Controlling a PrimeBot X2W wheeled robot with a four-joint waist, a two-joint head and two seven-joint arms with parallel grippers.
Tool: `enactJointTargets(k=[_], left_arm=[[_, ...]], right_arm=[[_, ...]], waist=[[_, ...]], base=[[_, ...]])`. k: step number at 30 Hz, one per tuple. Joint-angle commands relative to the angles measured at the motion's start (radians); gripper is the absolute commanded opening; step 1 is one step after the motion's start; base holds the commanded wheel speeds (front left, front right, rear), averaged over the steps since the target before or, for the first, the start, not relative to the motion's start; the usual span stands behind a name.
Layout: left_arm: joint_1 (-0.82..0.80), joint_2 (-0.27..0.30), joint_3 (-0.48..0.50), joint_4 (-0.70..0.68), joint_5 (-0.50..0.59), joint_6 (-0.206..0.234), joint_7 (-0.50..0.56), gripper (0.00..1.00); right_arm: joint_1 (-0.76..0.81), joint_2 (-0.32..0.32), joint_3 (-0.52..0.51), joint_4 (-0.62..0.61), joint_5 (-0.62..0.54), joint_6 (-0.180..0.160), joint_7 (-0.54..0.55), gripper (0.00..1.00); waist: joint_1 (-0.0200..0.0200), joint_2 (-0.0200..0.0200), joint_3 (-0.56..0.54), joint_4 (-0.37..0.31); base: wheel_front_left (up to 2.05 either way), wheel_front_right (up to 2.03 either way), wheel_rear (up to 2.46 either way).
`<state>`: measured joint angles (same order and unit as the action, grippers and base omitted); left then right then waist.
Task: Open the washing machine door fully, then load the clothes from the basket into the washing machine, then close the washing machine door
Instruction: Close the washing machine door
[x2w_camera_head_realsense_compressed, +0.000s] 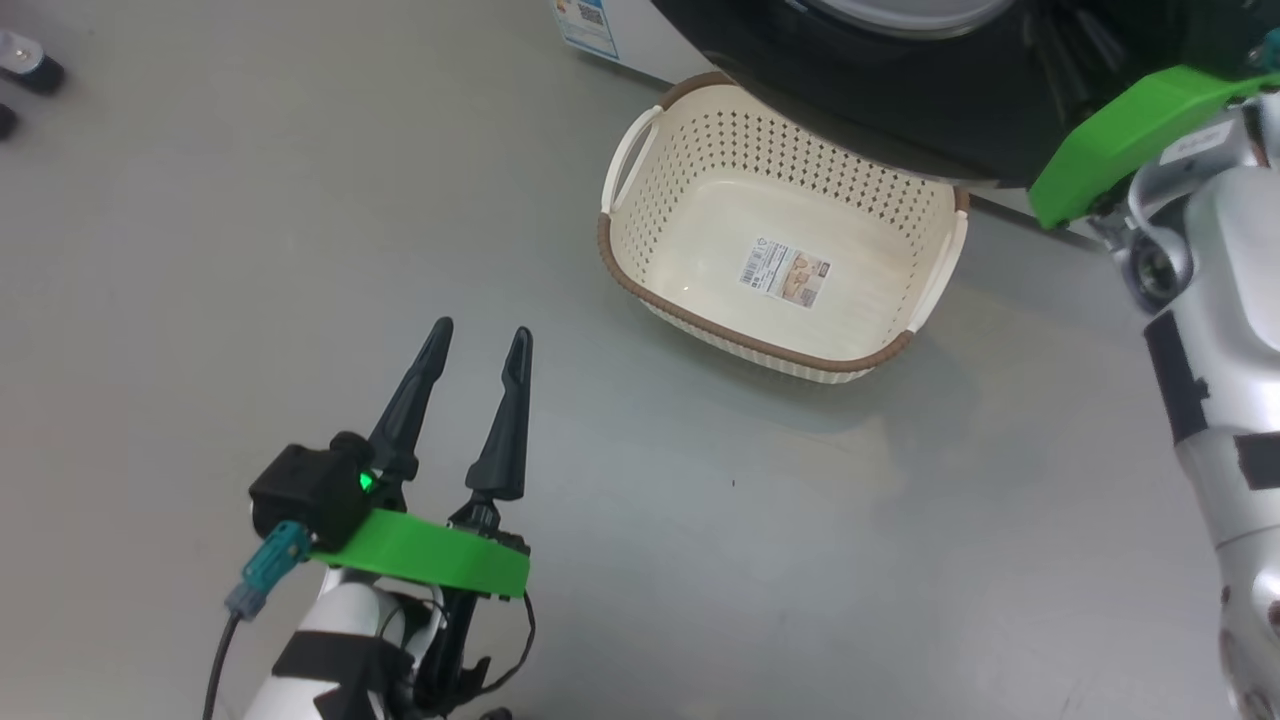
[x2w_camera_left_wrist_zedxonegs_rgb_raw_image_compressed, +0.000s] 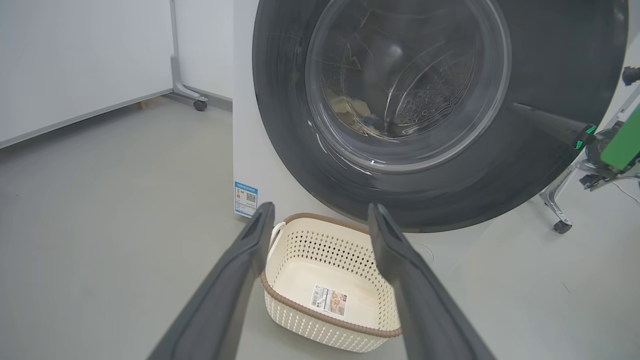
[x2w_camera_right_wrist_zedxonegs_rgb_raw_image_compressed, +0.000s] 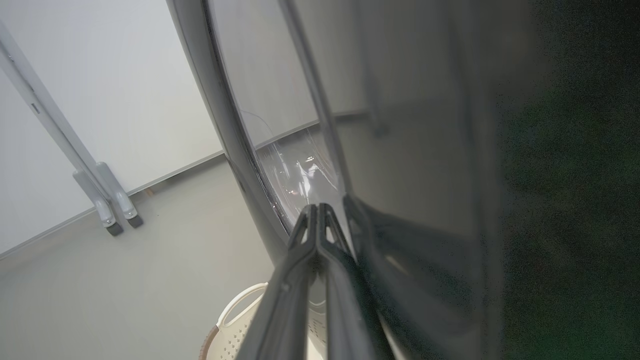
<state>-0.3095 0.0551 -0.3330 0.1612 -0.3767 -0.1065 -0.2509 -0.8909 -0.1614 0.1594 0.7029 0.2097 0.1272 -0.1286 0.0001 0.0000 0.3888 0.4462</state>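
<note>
Left jaws wide open and empty, over the floor short of the basket (x2w_camera_head_realsense_compressed: 690, 160). Right jaws shut, tips against the black rim of the washing machine door (x2w_camera_left_wrist_zedxonegs_rgb_raw_image_compressed: 407, 95). Door looks rigid, glossy, probably slippery: push the rim, not the glass. Basket holds just its label; clothes (x2w_camera_left_wrist_zedxonegs_rgb_raw_image_compressed: 350, 107) sit in the drum.

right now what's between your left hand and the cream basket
Bare grey floor separates the left hand from the perforated cream plastic basket, per the head view.
</note>
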Motion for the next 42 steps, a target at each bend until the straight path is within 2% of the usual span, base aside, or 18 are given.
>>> enactJointTargets(k=[1,16,22,33,42], left_arm=[[-0.03,0.011,0.035,-0.029,0.012,-0.009,-0.011,1.0],[-0.066,-0.004,0.006,-0.016,0.001,-0.022,-0.011,1.0],[-0.075,-0.005,-0.013,-0.015,-0.013,-0.023,-0.011,1.0],[-0.078,-0.005,-0.026,-0.02,-0.025,-0.024,-0.011,1.0],[-0.071,-0.005,-0.02,-0.012,-0.022,-0.024,-0.011,1.0]], right_arm=[[-0.054,-0.004,-0.004,-0.023,-0.01,0.003,0.005,0.0],[-0.238,-0.051,-0.082,0.123,-0.086,0.003,-0.011,0.0],[-0.296,-0.06,-0.152,0.188,-0.146,0.003,-0.054,0.0],[-0.331,-0.036,-0.314,0.258,-0.267,0.003,-0.109,0.0],[-0.306,-0.008,-0.329,0.302,-0.309,0.003,-0.121,0.0]], waist=[[-0.0001,0.0,0.015,0.013],[-0.0001,0.0,0.068,0.077],[-0.0001,0.0,0.072,0.092],[-0.0001,0.0,0.063,0.102],[-0.0001,0.0,0.041,0.093]], base=[[0.0,0.0,0.0],[0.0,0.0,0.0],[0.0,0.0,0.0],[0.0,0.0,0.0],[0.0,0.0,0.0]])
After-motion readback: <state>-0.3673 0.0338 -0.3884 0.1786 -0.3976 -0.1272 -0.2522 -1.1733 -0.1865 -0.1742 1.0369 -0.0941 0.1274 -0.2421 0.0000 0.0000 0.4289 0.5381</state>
